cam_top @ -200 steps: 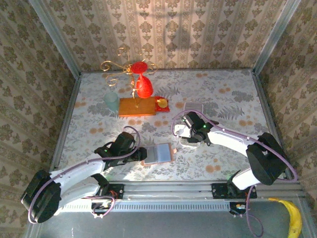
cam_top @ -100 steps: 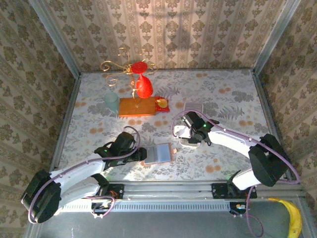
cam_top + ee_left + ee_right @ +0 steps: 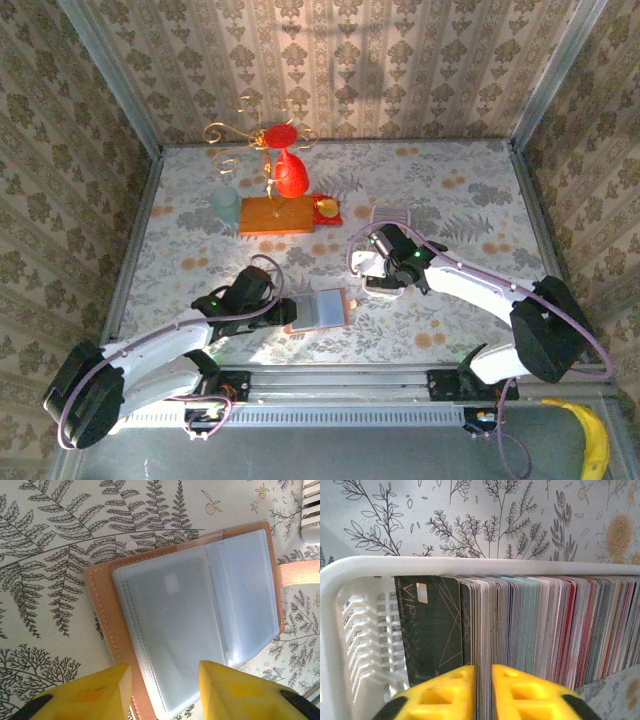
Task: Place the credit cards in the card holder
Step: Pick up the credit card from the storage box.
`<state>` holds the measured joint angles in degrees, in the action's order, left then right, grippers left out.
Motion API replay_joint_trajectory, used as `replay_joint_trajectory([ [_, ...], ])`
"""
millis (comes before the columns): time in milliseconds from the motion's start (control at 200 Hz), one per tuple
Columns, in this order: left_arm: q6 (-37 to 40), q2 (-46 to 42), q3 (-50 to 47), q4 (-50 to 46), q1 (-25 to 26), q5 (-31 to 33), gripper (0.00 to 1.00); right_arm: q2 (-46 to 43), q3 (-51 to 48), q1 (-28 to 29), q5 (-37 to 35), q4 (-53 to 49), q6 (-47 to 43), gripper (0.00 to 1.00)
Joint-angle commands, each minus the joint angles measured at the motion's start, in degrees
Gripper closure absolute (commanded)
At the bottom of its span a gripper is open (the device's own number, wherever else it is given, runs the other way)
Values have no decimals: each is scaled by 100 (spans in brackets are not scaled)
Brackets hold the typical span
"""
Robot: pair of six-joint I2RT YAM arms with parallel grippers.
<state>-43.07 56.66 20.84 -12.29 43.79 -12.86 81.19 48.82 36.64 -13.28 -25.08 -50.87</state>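
Observation:
The card holder [image 3: 322,309] lies open on the table, tan leather with clear plastic sleeves [image 3: 190,615] facing up. My left gripper [image 3: 287,313] hovers at its left edge; in the left wrist view the gripper [image 3: 165,692] stands open, one yellow finger on either side of the holder's near corner. Credit cards [image 3: 545,625] stand packed on edge in a long white tray [image 3: 350,605], with a dark VIP card [image 3: 432,630] at the left end. My right gripper [image 3: 384,281] reaches down into the tray and is shut [image 3: 483,692] on a thin bunch of these cards.
An orange wooden block [image 3: 275,215] at the back holds a red goblet [image 3: 289,176] and a gold wire stand [image 3: 243,135]. A pale cup [image 3: 224,205], a yellow piece on a red dish [image 3: 327,209] and a grey slotted piece [image 3: 392,214] sit nearby. Patterned walls enclose the table.
The right gripper's fingers have closed in onto the cards in the tray. The left gripper's jaws have narrowed slightly. The right arm has shifted slightly; the left arm has not shifted noticeably.

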Motion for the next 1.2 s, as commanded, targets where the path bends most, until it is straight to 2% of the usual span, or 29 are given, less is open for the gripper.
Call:
replay_joint_trajectory([
  [0, -96, 37, -80, 95, -25, -85, 60, -108, -16, 27, 97, -127, -35, 55],
  [5, -96, 38, -80, 95, -22, -85, 60, -111, -27, 27, 93, -100, -30, 50],
  [30, -96, 38, -80, 98, -19, -78, 60, -103, -57, 27, 77, -27, -13, 40],
  [130, -104, 38, -106, 111, -18, -58, 59, -108, -178, 26, 130, 291, -97, 16],
  [190, -104, 38, -107, 111, -12, -67, 60, -45, -191, 10, 111, 403, -182, 11],
  [295, -96, 38, -107, 107, -11, -69, 60, 187, -114, -51, 81, 523, -306, 10],
  [580, -96, -6, -115, 73, -11, -67, 60, 697, 87, -198, 230, 700, -469, 19],
  [670, -91, -30, -116, 57, -15, -67, 61, 775, 177, -210, 204, 615, -509, 34],
  [755, -105, -59, -115, 47, -11, -63, 63, 734, 256, -202, 260, 477, -464, 43],
  [870, -111, -69, -107, 48, -12, -50, 63, 597, 264, -201, 326, 317, -415, 44],
  [970, -140, -42, -111, 95, -11, -58, 65, 517, 225, -201, 328, 237, -453, 54],
  [1195, -129, 55, -63, 106, -16, -120, 67, 373, 154, -197, 419, 132, -406, 59],
])
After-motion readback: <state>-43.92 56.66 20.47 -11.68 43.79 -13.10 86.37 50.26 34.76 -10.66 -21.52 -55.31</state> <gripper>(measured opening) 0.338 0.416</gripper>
